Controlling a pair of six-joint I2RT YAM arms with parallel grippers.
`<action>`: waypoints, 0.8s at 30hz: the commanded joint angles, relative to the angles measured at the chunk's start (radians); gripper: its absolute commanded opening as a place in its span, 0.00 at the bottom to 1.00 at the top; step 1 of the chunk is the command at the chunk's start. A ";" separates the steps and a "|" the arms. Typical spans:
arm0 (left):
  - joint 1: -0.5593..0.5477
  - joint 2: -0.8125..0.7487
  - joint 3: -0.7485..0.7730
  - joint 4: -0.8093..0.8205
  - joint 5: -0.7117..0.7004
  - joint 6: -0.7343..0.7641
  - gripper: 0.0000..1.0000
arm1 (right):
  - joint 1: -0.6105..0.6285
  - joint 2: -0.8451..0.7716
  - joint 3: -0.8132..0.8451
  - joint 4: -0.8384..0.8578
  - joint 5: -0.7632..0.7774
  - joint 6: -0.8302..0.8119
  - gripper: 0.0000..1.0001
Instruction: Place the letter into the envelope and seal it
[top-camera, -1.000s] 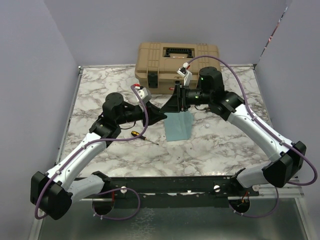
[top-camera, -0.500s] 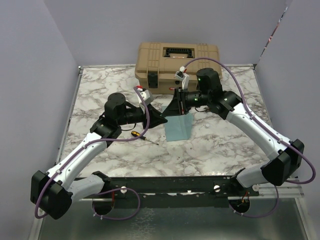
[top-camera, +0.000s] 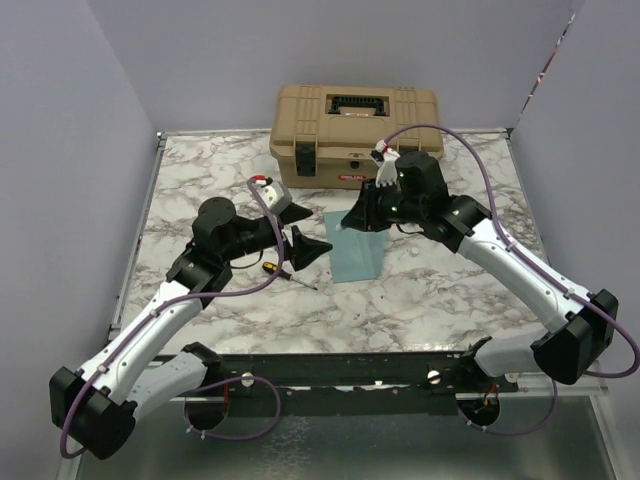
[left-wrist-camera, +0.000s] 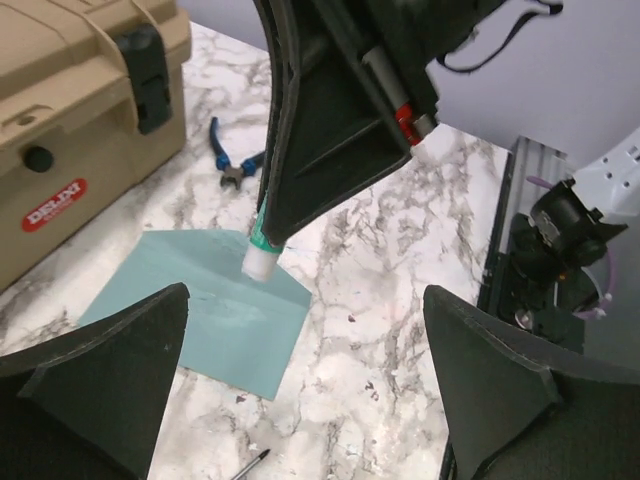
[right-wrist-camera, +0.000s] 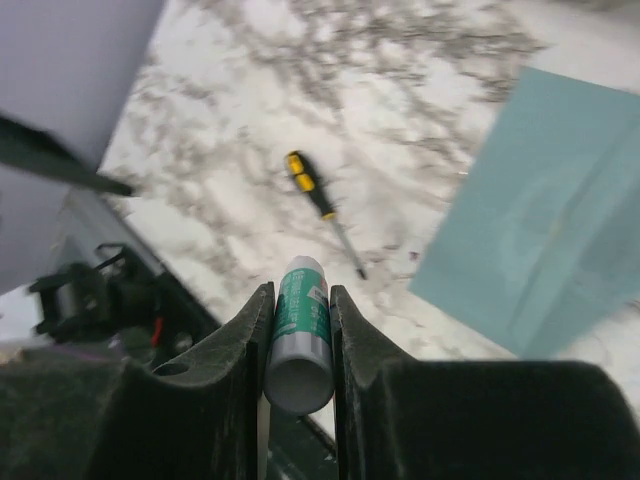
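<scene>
- Toolbox (left-wrist-camera: 70, 120): the red label starts "DELI", the rest is not clear. The green print on the glue stick (right-wrist-camera: 299, 335) is unreadable.
- Envelope (top-camera: 357, 248): flat on the desk (top-camera: 450, 290), mid-desk, just in front of the toolbox. Its long axis runs roughly near–far from the arm bases. Can't tell how the flap lies.
- Right pincer (right-wrist-camera: 301, 300): clamped on the glue stick, above the envelope's far edge. The stick's white tip points down at the paper; can't tell if it touches.
- Left pincer (top-camera: 303, 232): spread wide, holding nothing, just left of the envelope.
- Screwdriver (right-wrist-camera: 320, 205): yellow and black, on the desk near the envelope's near-left corner.
- Blue pliers (left-wrist-camera: 235, 160): beside the toolbox.
</scene>
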 joint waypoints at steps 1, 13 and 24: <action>0.001 -0.045 -0.028 0.023 -0.169 -0.065 0.99 | 0.002 -0.016 -0.080 0.021 0.357 -0.019 0.01; 0.000 0.091 -0.179 0.266 -0.406 -0.539 0.79 | 0.005 0.046 -0.235 0.107 0.539 -0.081 0.01; -0.002 0.594 -0.031 0.406 -0.422 -0.545 0.30 | 0.021 0.079 -0.398 0.267 0.447 0.066 0.01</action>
